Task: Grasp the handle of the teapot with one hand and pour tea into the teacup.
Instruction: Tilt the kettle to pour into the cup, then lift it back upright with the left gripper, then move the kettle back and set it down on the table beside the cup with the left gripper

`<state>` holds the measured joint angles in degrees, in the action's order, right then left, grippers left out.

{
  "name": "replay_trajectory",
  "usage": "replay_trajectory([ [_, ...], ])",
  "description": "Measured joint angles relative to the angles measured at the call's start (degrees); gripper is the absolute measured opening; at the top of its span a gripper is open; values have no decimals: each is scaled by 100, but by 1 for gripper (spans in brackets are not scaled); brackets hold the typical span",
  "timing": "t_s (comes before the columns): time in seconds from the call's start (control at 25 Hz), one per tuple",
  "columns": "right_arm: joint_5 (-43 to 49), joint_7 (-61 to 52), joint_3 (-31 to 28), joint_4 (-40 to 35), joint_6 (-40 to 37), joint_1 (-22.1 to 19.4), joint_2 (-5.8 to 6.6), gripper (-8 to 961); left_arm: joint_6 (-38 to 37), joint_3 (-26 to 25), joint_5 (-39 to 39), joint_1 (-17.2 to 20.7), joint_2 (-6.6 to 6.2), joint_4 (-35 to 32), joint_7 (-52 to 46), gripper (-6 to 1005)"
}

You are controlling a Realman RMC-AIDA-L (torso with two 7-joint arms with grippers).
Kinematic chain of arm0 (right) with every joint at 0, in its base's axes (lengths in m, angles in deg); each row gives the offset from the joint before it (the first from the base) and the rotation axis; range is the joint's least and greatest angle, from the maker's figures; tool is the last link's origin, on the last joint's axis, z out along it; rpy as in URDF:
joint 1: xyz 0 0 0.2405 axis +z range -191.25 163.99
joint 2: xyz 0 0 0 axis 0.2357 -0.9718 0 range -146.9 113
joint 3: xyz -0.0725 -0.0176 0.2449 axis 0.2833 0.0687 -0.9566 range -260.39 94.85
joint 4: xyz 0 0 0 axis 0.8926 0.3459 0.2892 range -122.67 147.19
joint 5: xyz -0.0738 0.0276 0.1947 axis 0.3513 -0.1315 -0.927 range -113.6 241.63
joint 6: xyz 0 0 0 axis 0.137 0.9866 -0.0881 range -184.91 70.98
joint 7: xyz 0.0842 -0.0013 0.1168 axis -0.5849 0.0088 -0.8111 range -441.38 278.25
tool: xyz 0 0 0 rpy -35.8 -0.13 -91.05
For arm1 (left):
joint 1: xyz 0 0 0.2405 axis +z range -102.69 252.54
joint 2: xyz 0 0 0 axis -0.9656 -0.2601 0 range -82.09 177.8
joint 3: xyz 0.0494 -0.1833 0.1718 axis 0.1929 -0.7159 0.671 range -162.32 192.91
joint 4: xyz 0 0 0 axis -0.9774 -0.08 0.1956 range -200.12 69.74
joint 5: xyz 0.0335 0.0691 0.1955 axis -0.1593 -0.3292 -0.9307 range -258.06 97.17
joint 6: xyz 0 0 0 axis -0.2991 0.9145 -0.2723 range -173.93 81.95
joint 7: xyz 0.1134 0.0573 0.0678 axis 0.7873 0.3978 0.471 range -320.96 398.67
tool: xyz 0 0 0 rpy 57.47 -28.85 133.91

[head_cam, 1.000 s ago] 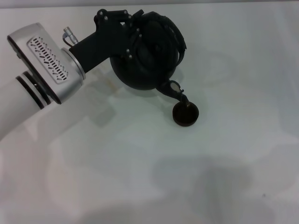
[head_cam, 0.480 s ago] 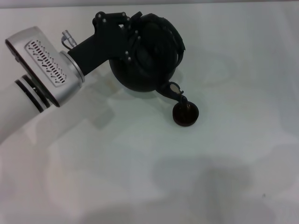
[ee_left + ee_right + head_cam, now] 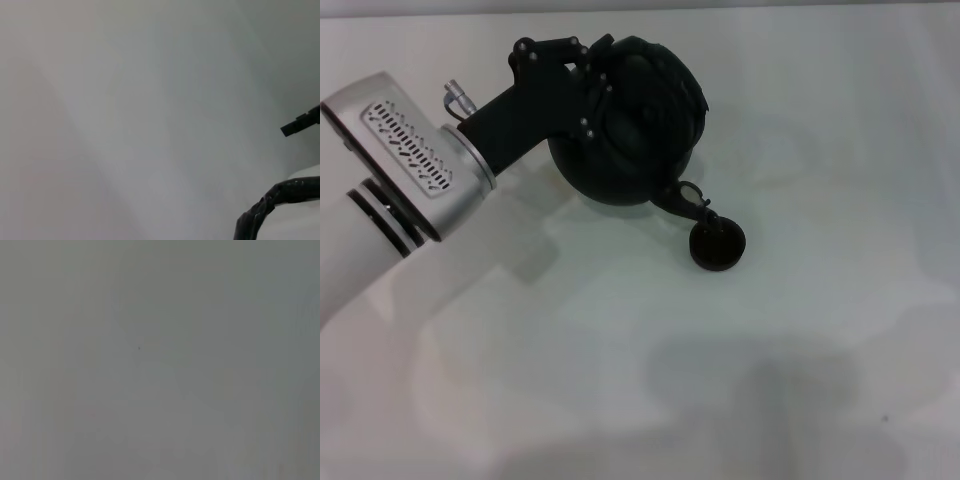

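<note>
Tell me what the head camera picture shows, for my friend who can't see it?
The robot's left gripper holds a big black teapot tipped over, its spout just above a small dark teacup on a white table. The right arm isn't in the picture.

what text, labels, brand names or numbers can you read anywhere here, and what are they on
None can be read in any view.
The left arm's silver wrist housing carries a perforated grille pattern, not letters.
The teapot, the teacup, the left gripper and the white table show no print.
</note>
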<state>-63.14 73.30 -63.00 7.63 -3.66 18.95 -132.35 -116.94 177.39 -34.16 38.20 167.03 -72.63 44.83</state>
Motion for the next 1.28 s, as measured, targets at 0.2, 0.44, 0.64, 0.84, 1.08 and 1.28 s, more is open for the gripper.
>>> replay_trajectory([
  [0.2, 15, 0, 5, -3, -7, 8, 7, 874, -24, -2, 411, 133, 0, -141, 0, 110],
  [0.44, -2, 0, -25, -3, -10, -21, 9, 874, -373, -12, 1071, 377, 0, -293, -53, 111],
  [0.64, -13, 0, -44, -3, -10, -35, 9, 874, -446, -215, 1652, 645, 18, -633, -60, 111],
  [0.84, -25, 0, -54, -46, -11, -31, 9, 874, -400, -646, 2086, 1031, 41, -1185, -62, 111],
  [1.08, -29, 0, -52, -124, -13, -13, 8, 874, -240, -632, 2443, 1345, 55, -1569, -69, 112],
  [1.28, -29, 0, -52, -186, -14, -10, 8, 874, -71, -503, 2436, 1574, 68, -1674, -128, 112],
])
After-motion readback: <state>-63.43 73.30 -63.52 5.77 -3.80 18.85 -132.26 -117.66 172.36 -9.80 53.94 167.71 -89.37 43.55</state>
